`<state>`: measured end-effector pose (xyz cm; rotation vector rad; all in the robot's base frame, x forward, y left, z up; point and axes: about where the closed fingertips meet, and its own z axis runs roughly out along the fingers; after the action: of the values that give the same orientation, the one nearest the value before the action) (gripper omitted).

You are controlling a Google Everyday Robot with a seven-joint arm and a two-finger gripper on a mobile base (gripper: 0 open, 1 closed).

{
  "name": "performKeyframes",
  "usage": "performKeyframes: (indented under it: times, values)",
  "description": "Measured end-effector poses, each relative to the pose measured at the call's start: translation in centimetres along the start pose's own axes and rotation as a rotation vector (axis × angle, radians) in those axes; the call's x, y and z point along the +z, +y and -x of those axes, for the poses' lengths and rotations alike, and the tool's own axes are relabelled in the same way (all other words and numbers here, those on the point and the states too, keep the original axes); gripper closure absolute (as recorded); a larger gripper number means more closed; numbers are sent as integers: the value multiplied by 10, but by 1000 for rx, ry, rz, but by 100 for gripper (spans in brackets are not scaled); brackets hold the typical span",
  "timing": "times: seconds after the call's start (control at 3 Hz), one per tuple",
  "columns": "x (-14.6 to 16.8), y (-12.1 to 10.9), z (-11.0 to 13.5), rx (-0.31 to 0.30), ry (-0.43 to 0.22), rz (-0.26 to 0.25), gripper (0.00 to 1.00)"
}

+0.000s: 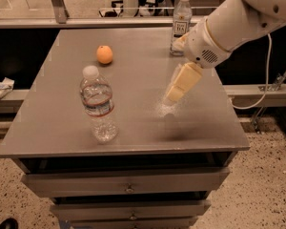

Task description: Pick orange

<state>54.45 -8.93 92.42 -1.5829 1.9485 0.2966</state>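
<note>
The orange point(104, 54) is a small round bright orange fruit. It lies on the grey table top point(62, 109) at the back left of centre. My gripper point(174, 94) hangs from the white arm, which reaches in from the upper right. It is over the middle right of the table, well to the right of the orange and nearer the front. It holds nothing that I can see.
A clear water bottle point(98, 105) with a white cap stands front left, between the table's front edge and the orange. A second bottle point(181, 22) stands at the back right, partly behind the arm. Drawers sit below the table top.
</note>
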Motion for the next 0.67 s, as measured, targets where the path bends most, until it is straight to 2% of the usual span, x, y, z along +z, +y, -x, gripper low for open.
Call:
performKeyframes:
  times: [0.33, 0.67]
  values:
    - [17, -4, 12, 8, -68, 6, 0]
    - [47, -26, 29, 24, -157, -25, 0]
